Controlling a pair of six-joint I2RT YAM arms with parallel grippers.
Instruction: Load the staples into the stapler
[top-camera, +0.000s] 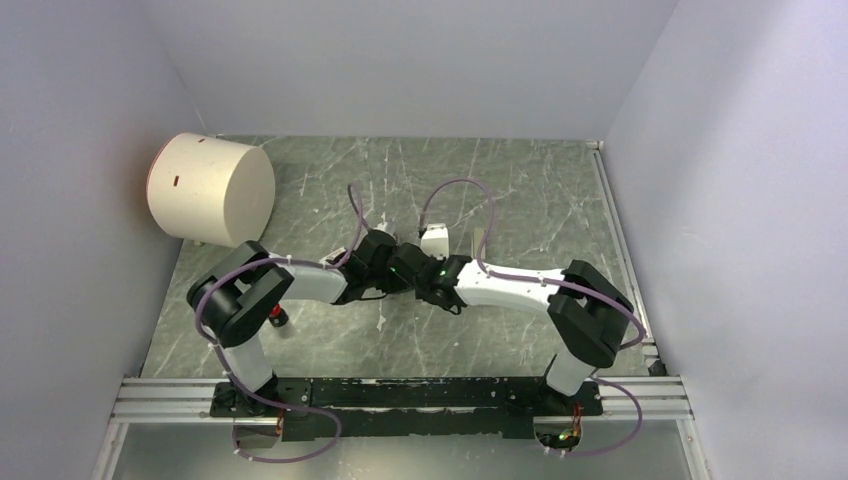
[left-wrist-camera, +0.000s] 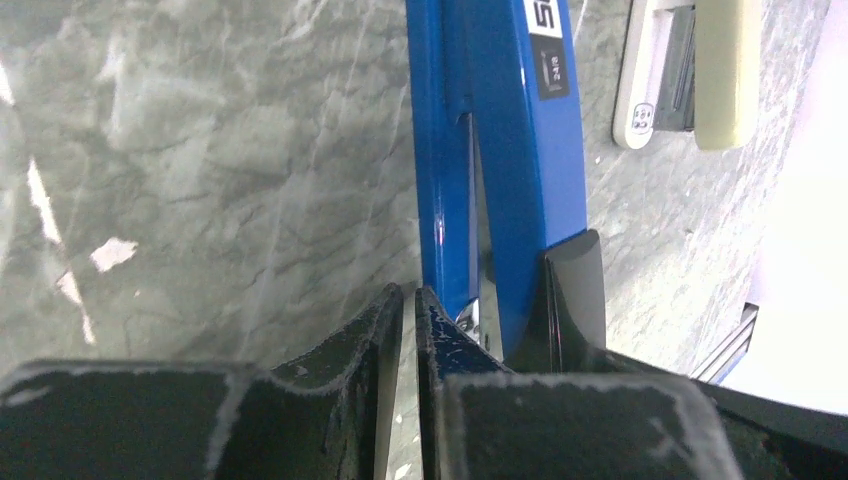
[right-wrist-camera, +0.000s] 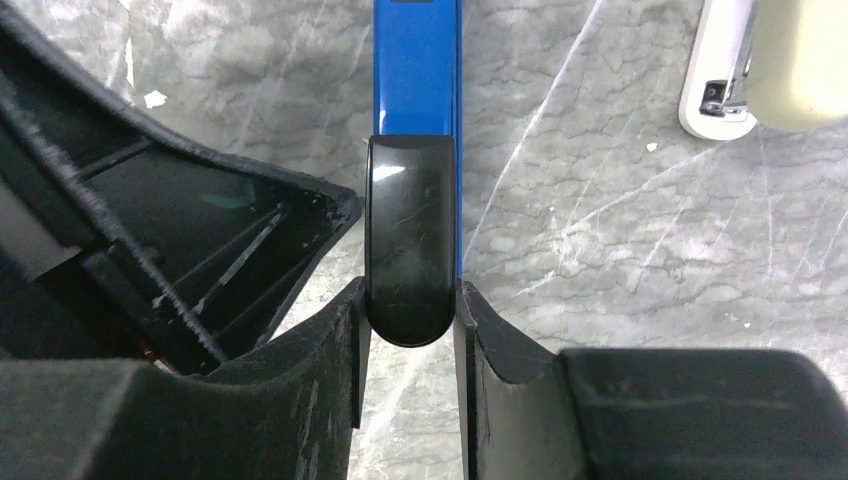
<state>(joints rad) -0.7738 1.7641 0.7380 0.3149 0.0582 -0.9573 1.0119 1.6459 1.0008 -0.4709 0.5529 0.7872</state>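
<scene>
**At the middle of the table (top-camera: 520, 200), a blue stapler (right-wrist-camera: 415, 80) gripped by its black end**

In the top view, both wrists crowd together at the centre of the grey marbled surface and hide the stapler; a pale bar (top-camera: 435, 240) lies just behind them; a cream drum (top-camera: 210, 188) sits at the far left corner, well apart.

In the right wrist view, the right gripper (right-wrist-camera: 410, 292) is closed on the stapler's rounded black end; the cap sits between the two fingertips and touches both; the blue body runs straight away from the fingers to the top edge; the pale bar lies at the upper right, apart from the stapler.

In the left wrist view, the left gripper (left-wrist-camera: 408, 298) has its fingers almost together, with only a thin slit between them and nothing visible in it; the finger nearer the stapler overlaps its left edge, though I cannot tell whether it presses there; the stapler rises from the fingers as two long blue halves with a dark gap between them and a glint of metal at the near end; I cannot tell whether the stapler rests on the table.
</scene>
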